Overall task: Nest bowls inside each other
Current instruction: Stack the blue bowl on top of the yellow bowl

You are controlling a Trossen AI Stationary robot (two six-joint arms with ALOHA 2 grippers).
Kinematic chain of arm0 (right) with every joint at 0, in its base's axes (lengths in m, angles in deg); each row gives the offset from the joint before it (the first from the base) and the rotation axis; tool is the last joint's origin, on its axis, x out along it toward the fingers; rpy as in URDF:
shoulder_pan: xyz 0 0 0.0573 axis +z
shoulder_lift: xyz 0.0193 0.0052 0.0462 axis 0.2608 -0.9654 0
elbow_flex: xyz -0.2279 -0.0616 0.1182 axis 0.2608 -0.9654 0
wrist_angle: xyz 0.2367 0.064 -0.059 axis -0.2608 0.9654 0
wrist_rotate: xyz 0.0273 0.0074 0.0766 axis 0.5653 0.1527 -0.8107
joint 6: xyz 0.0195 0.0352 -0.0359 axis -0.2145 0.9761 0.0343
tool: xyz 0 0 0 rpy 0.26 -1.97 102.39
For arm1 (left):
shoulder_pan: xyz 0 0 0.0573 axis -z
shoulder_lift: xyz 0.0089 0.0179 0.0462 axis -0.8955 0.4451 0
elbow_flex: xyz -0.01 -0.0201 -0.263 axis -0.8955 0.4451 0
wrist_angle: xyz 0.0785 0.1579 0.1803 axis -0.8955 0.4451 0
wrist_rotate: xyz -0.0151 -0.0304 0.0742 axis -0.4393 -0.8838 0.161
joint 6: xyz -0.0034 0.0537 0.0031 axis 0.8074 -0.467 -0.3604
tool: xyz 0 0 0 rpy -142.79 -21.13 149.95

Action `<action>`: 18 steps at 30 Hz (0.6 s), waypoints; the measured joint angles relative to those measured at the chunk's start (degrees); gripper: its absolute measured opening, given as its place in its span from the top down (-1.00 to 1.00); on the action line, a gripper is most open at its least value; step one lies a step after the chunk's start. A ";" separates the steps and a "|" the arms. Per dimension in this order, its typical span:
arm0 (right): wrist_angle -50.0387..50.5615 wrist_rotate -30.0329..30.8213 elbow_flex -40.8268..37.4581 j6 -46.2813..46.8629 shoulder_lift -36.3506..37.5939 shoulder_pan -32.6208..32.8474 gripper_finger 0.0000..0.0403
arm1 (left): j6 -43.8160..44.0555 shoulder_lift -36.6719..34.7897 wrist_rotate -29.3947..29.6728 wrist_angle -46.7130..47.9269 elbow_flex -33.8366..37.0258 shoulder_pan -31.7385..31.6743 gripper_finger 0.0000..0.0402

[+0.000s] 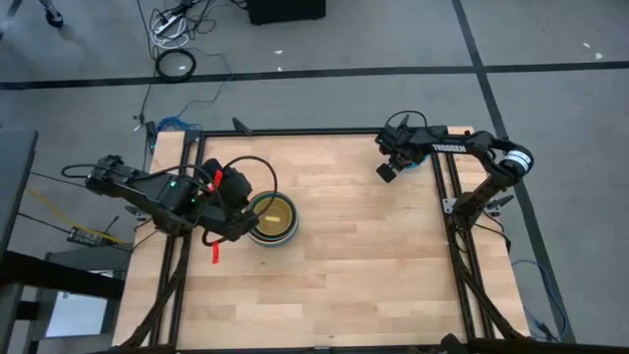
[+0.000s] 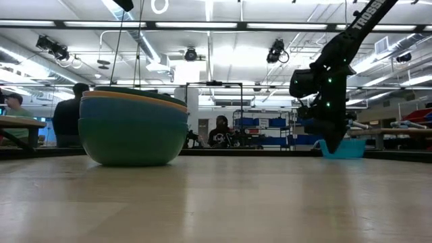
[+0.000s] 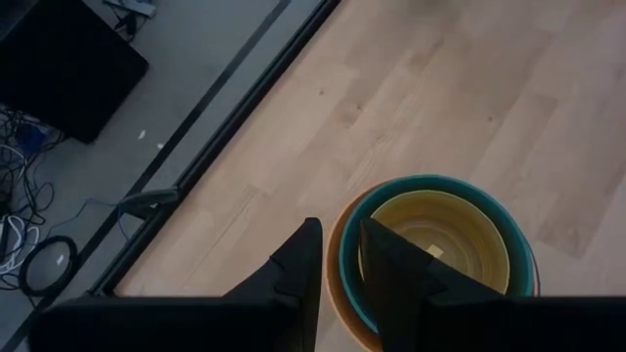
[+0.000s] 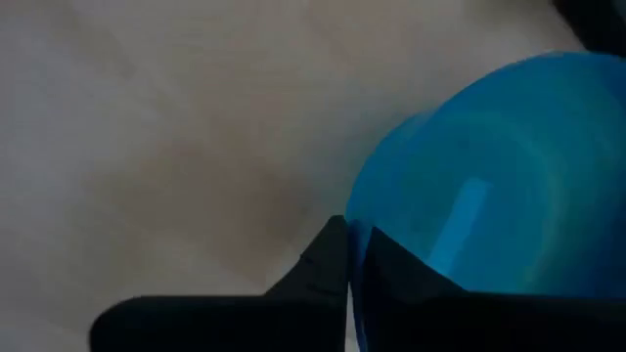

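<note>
Right gripper (image 4: 350,256) at two o'clock pinches the blue bowl's (image 4: 489,196) rim, while left gripper (image 3: 337,264) hovers, fingers apart, well above the stacked bowls.

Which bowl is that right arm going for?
Look at the table's far right corner, under the right gripper. The blue bowl sits there alone, its rim pinched between shut fingers. The other bowls are nested in one stack by the left gripper.

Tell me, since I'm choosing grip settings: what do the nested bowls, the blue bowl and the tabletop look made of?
Nested bowls: probably plastic; plain solid colours, thin rims, soft sheen. Blue bowl: likely glossy, perhaps slightly translucent plastic; a light streak shows across it. Tabletop: pale wood with visible plank seams and grain, satin finish.
</note>
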 joint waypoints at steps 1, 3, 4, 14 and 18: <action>-0.09 0.04 0.00 -0.18 0.21 0.15 0.99 | 0.00 0.00 0.03 0.00 0.00 0.00 0.59; 0.16 0.19 0.00 -0.07 1.12 1.14 0.99 | 0.00 -0.02 0.09 -0.03 0.00 0.00 0.59; 0.09 0.11 0.00 0.31 2.04 2.03 0.99 | 0.00 0.00 0.11 -0.02 0.00 0.00 0.59; -37.15 -14.62 0.10 8.13 15.62 29.36 1.00 | -0.15 0.00 4.47 -0.36 0.00 -0.08 0.59; -53.35 -14.20 3.27 7.53 12.56 39.44 1.00 | -0.47 -0.01 5.05 -2.09 0.00 -0.11 0.59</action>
